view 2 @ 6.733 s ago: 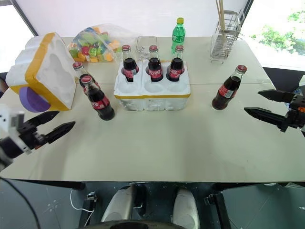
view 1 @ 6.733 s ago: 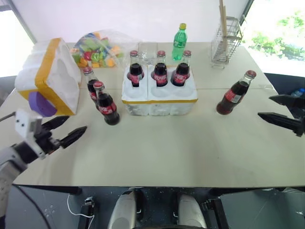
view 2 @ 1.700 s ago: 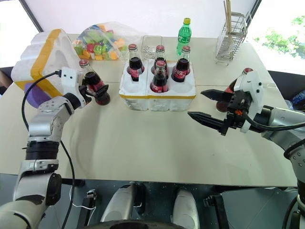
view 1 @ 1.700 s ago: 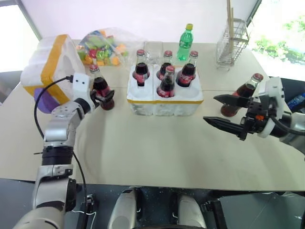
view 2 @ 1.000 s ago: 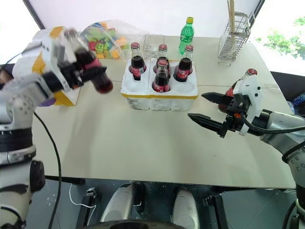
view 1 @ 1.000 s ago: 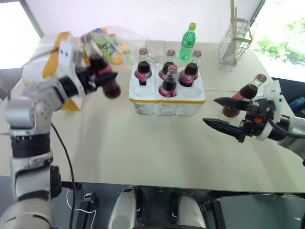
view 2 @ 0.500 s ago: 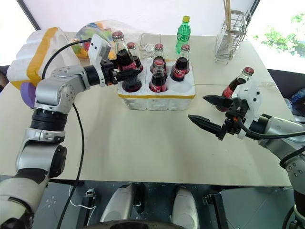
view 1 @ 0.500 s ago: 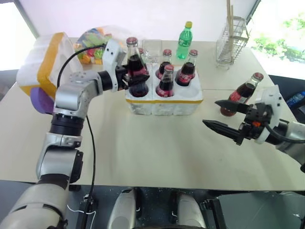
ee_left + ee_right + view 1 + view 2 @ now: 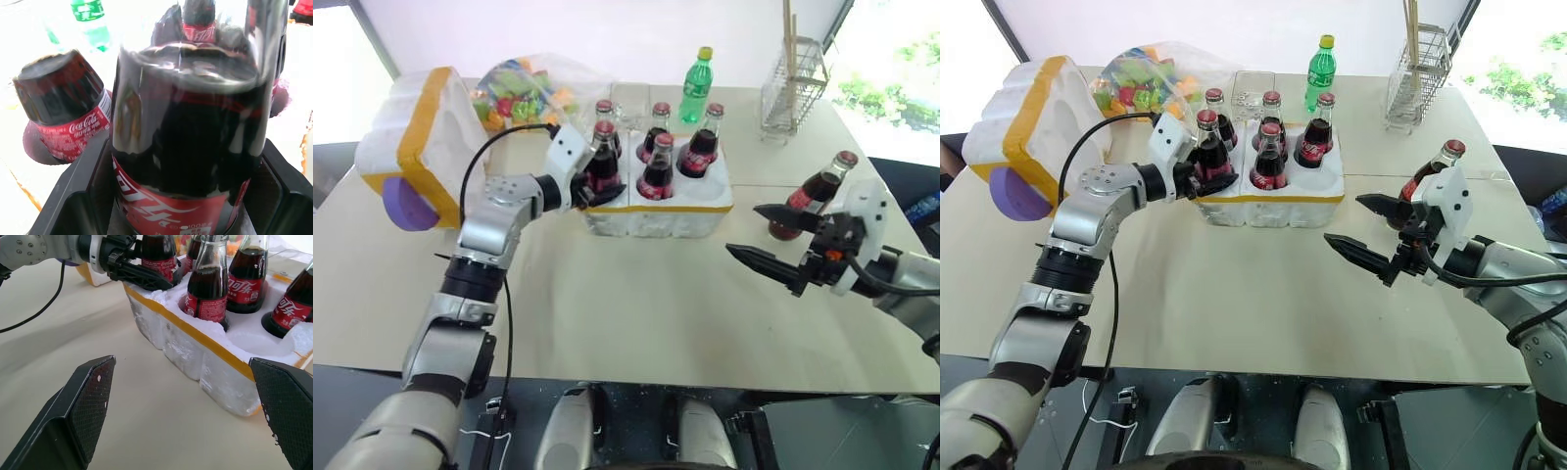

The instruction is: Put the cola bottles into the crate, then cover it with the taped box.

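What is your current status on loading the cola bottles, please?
Left gripper around a cola bottle at the crate's front-left well. Right gripper open, empty, beside the last bottle on the table. Front-right well free; taped box waiting.

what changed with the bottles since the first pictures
The left gripper carried two cola bottles from beside the taped box to the crate: one stands front middle, and the second bottle is now in the front-left well, fingers either side. The last bottle stayed; the right gripper moved in beside it.
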`<action>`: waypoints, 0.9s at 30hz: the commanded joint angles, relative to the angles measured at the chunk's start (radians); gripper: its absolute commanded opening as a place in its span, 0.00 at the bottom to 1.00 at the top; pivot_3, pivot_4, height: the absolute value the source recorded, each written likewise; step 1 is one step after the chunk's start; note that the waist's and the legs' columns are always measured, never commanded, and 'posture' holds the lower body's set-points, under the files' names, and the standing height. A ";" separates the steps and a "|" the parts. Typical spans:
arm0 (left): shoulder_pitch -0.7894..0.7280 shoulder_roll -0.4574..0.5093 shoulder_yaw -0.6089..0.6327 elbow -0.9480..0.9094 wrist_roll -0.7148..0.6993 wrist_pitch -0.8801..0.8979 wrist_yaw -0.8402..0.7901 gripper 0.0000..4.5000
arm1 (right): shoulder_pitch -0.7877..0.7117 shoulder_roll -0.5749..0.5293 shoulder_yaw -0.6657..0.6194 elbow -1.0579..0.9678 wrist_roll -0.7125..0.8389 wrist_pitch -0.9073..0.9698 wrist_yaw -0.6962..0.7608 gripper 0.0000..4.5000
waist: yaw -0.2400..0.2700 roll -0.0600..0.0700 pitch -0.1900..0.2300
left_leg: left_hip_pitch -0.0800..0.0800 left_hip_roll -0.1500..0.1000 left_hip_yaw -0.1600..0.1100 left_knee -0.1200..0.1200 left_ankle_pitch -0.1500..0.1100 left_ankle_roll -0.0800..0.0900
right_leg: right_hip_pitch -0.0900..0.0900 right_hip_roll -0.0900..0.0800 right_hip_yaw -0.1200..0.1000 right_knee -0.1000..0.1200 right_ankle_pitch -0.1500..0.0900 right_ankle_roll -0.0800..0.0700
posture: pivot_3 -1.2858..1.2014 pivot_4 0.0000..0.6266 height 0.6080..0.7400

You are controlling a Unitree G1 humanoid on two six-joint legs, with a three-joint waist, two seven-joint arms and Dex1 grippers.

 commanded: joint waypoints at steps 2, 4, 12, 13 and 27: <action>0.040 0.004 0.030 -0.038 -0.005 0.031 0.012 0.98 | -0.030 -0.002 -0.022 0.008 0.005 -0.007 -0.001 1.00 | -0.001 0.000 0.000 | 0.002 0.000 0.000 0.000 0.000 0.000 | 0.001 0.000 0.000 0.000 0.000 0.000 | 0.52 0.24 0.97; 0.057 0.017 0.055 -0.090 -0.038 0.062 -0.004 0.98 | -0.038 -0.003 -0.018 0.019 -0.004 -0.005 -0.006 1.00 | -0.002 0.000 0.000 | 0.002 0.001 0.000 0.000 0.000 0.000 | 0.001 0.000 0.000 0.000 0.000 0.000 | 0.52 0.24 0.97; 0.174 0.237 0.253 -0.426 -0.358 0.347 -0.208 0.98 | 0.022 -0.006 -0.063 0.043 -0.029 0.010 -0.015 1.00 | -0.005 0.000 0.000 | 0.002 0.002 0.001 -0.001 0.000 0.000 | -0.002 0.000 0.000 0.004 0.000 0.000 | 0.52 0.24 0.97; 0.190 0.279 0.266 -0.454 -0.378 0.355 -0.240 0.98 | 0.040 -0.006 -0.076 0.041 -0.020 0.017 -0.010 1.00 | -0.004 0.000 0.000 | 0.002 0.002 0.001 -0.001 0.000 0.000 | -0.001 0.000 0.001 0.004 0.000 0.000 | 0.52 0.24 0.97; 0.327 0.373 0.250 -0.690 -0.621 0.470 -0.332 0.98 | 0.059 0.137 -0.171 0.278 -0.193 -0.109 -0.179 1.00 | -0.003 0.002 0.000 | 0.004 0.001 0.001 -0.002 0.000 -0.001 | 0.002 0.001 0.001 -0.003 -0.001 -0.004 | 0.52 0.24 0.97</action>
